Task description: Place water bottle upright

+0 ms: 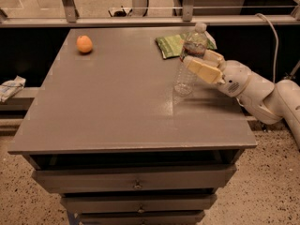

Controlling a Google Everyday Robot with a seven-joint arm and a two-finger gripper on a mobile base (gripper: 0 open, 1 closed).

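Note:
The water bottle (188,67) is clear and ribbed, with a white cap and a thin label band. It stands on the right part of the grey table (117,102), its base on the surface and its top leaning slightly right. My gripper (198,63) comes in from the right on a white arm (255,90). Its cream fingers (204,71) are opening around the bottle's middle, one in front and one behind.
An orange (84,44) lies at the table's far left. A green packet (171,45) lies at the back, just behind the bottle. The table's right edge is close under the arm. Drawers sit below the tabletop, and a railing runs behind it.

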